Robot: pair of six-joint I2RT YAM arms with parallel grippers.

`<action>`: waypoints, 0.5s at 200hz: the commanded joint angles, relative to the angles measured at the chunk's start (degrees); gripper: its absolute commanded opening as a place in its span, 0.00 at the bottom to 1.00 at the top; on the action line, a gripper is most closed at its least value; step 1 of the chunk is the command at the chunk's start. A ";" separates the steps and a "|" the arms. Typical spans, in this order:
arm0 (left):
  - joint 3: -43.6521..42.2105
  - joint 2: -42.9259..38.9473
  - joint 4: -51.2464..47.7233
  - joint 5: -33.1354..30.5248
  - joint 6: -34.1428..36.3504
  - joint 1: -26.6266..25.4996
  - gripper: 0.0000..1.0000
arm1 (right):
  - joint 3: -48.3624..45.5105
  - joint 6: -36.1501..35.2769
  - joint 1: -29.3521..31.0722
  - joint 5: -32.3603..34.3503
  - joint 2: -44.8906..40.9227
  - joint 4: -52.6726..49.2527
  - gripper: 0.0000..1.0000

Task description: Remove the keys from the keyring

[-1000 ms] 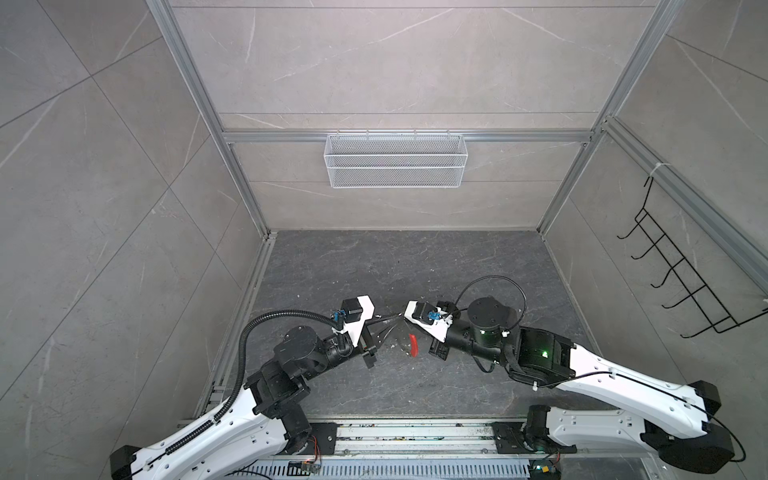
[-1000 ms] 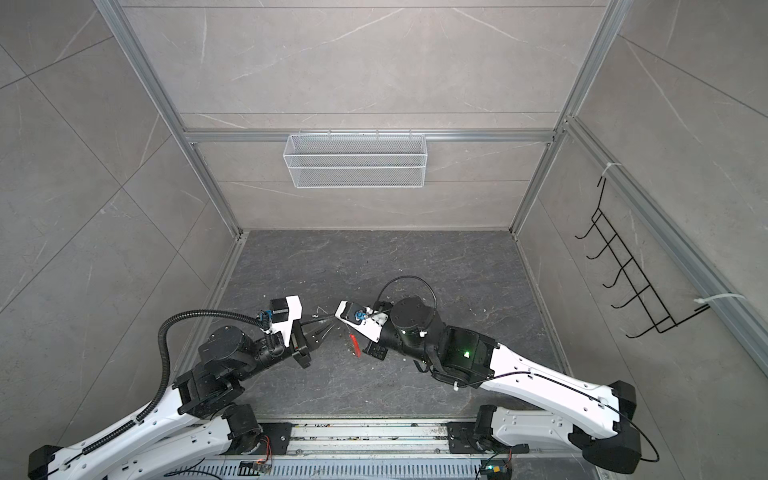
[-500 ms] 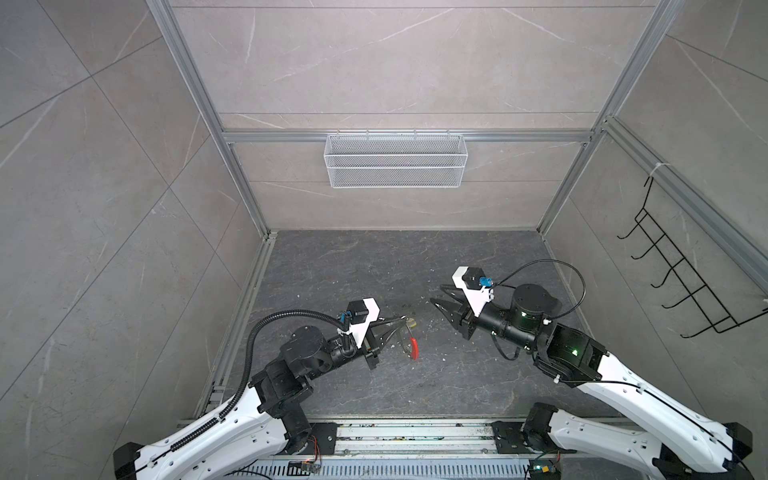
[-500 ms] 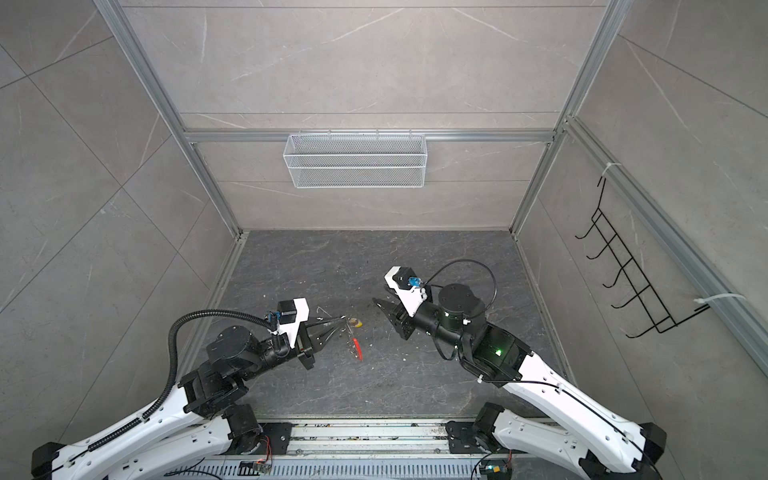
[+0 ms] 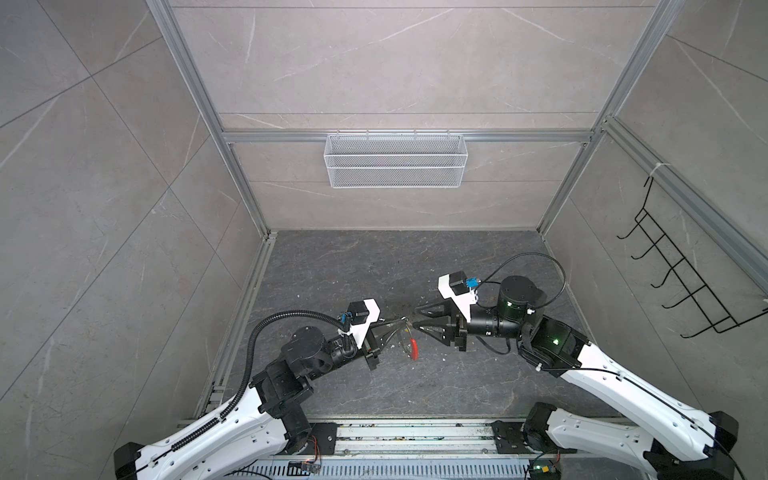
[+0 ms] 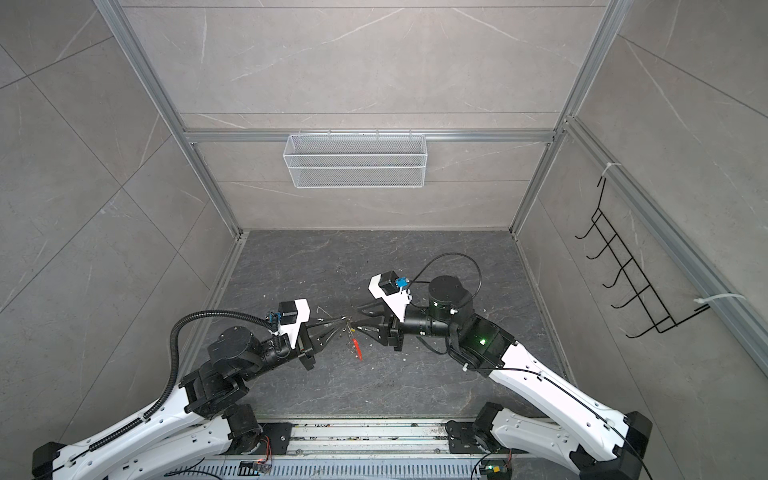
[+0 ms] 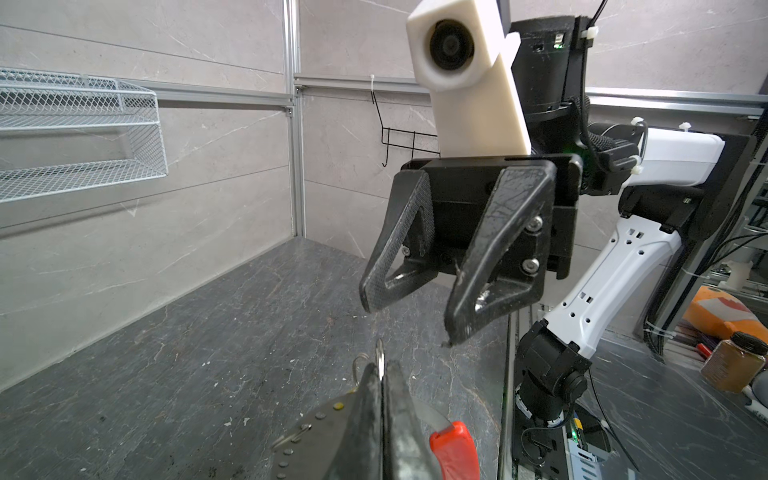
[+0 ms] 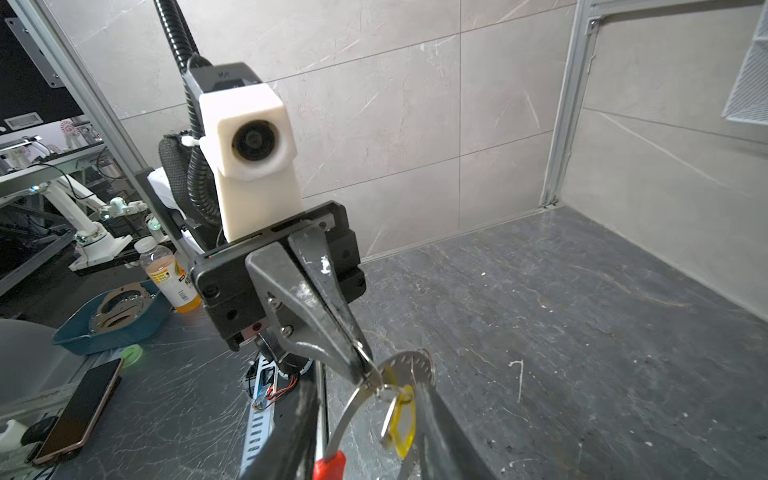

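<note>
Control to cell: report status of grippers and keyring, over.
Left gripper jaws shut on grey hole-dotted keyring band with red plastic segment. Right gripper jaws open, empty, facing it. Yellow-headed metal key hangs on the band. Nothing in the way.

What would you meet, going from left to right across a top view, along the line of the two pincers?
left wrist camera → left pincer, shut on the keyring → right pincer, open → right wrist camera → black wire hook rack on the side wall.
</note>
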 commanded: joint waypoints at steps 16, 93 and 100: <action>0.04 -1.06 5.15 2.04 -0.10 -0.38 0.00 | -0.02 1.28 -0.22 -2.89 1.24 2.66 0.40; -0.26 -1.28 6.18 3.00 -0.58 -0.38 0.00 | 0.29 1.12 -0.18 -5.88 3.29 2.50 0.34; -0.32 -1.32 6.12 3.00 -0.59 -0.39 0.00 | 0.26 1.18 -0.18 -5.97 3.39 2.58 0.32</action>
